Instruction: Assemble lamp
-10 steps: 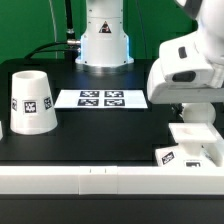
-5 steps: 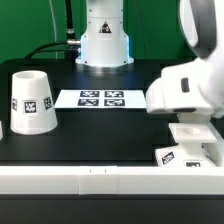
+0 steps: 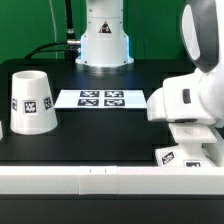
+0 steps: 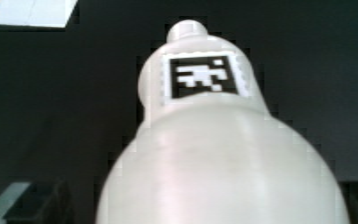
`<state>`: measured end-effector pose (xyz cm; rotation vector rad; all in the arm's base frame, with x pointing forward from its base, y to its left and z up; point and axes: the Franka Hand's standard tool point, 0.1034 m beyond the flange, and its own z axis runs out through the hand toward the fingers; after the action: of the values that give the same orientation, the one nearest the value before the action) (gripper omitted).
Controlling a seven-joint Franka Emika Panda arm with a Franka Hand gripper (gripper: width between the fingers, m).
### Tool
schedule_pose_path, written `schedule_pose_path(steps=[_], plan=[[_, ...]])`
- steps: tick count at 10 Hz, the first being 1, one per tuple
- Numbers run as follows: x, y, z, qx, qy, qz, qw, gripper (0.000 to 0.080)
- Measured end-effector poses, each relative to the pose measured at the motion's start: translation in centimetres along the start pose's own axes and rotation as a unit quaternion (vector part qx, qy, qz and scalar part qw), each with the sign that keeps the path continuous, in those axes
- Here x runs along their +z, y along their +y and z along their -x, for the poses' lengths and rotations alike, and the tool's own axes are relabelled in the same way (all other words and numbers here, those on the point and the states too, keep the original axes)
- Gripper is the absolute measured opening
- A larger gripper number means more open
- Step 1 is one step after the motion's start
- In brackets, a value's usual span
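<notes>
Look to the exterior view first: find the shade (image 3: 30, 100) upright on the black surface (image 3: 100, 135) at the exterior view's left, with the marker board (image 3: 100, 98) beside it, well apart from the arm (image 3: 190, 95). Find the hand (image 3: 196, 138) low at the exterior view's right, just above the tagged base (image 3: 185, 156); spread, not closed.

Turn to the wrist view: see the bulb (image 4: 202, 150) filling the picture, tag (image 4: 206, 75) facing the camera, close under the hand. Not gripped, merely approached. Judging the step as taking up the bulb: stay centred on the wide body, close gently, avoid rolling it, lift straight.
</notes>
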<state>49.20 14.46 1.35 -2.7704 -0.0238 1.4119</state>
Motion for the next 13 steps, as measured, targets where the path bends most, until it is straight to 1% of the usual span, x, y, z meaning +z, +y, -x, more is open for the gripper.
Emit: schedule_pose_path(steps=[3,4,7,8,9,10,11,12,13], plan=[[0.0,-0.1,0.0,0.003,0.001,0.0,1.0,0.0699],[0.0,-0.2,0.0,0.001,0.001,0.001,1.0,0.0585],[0.0,-0.3,0.0,-0.002,0.002,0.001,1.0,0.0577],[-0.3,-0.3,0.0,-0.008,0.005,0.001,1.0,0.0577],[-0.9,0.0,0.2,-0.021,0.01,-0.001,1.0,0.0577],[-2.3,0.6,1.2,-0.049,0.012,0.0,0.999,0.0577],[-4.2,1.2,2.7,-0.071,0.013,0.003,0.997,0.0577],[-6.0,1.8,3.8,-0.072,0.016,-0.001,0.997,0.0578],[-7.2,2.4,4.5,-0.069,0.019,-0.004,0.997,0.0578]])
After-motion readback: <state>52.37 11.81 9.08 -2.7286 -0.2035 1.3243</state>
